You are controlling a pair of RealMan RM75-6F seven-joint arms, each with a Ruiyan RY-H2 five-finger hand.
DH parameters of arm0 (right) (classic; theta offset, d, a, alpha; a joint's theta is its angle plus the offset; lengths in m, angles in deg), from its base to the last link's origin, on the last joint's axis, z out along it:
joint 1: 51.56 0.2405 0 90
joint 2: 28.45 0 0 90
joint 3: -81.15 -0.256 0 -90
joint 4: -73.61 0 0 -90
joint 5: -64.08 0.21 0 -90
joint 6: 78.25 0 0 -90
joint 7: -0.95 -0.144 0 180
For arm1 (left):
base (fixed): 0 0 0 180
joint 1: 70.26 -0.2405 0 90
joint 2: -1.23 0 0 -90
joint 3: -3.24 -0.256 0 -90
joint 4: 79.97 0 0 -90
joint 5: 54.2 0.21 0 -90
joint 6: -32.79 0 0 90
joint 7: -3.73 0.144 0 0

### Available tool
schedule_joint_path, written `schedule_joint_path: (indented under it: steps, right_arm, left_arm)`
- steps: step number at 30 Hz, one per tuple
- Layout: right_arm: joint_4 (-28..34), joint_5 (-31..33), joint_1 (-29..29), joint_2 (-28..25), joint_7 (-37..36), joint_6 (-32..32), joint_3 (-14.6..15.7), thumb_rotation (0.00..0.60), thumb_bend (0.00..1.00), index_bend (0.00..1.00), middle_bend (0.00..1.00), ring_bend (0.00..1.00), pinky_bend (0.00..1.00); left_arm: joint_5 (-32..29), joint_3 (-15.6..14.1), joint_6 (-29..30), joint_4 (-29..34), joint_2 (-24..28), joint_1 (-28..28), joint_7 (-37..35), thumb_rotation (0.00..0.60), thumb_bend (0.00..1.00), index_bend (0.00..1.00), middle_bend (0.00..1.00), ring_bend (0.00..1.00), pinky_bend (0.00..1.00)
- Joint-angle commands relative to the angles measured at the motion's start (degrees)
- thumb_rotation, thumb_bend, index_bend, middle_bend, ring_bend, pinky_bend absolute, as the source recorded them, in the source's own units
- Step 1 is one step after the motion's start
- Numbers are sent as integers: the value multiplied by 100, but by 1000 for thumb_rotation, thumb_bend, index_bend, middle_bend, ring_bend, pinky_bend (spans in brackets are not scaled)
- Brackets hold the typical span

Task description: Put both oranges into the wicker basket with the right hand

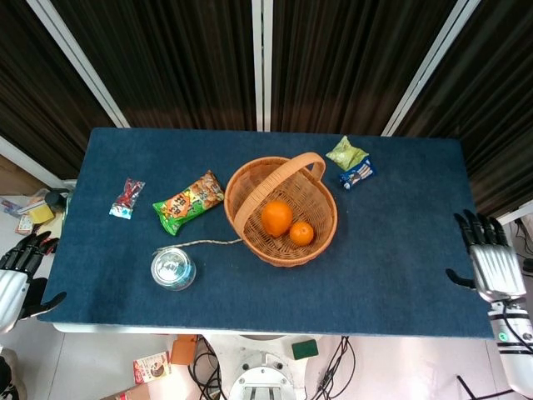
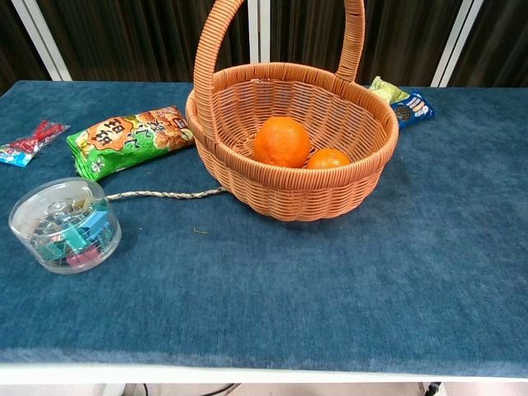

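Observation:
Two oranges lie side by side in the wicker basket [image 1: 241, 185] [image 2: 247, 169]: a larger orange [image 1: 276, 218] [image 2: 281, 141] and a smaller orange [image 1: 301, 232] [image 2: 328, 158] to its right. My right hand [image 1: 485, 256] hangs off the table's right edge, far from the basket, fingers spread and empty. Beyond the left front corner of the table my left hand [image 1: 18, 271] shows, fingers apart, holding nothing. Neither hand appears in the chest view.
A green snack packet [image 1: 188, 201] [image 2: 124, 136] lies left of the basket, with a twine cord [image 2: 161, 195] and a clear round tub [image 1: 173, 269] [image 2: 64, 224] of clips. A red candy wrapper [image 1: 127, 197] is far left. Two small packets [image 1: 351, 162] sit behind the basket on the right.

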Motion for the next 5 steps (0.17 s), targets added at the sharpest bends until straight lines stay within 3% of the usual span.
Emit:
schedule_joint_path:
  steps: [1,5]
  right_arm:
    - [-1372,-568,-873,462,-963,914,158,600,153,0,0,0,0]
    - [-1847,-775,-1144,684,-998,1152,148,600,167,0,0,0,0]
  left_arm:
    - [-109,71,18,-12,-85,-16,181,600,125,121,58,35,178]
    - [-184,86,-94,57,-131,11,391,600,124,122,58,34,179]
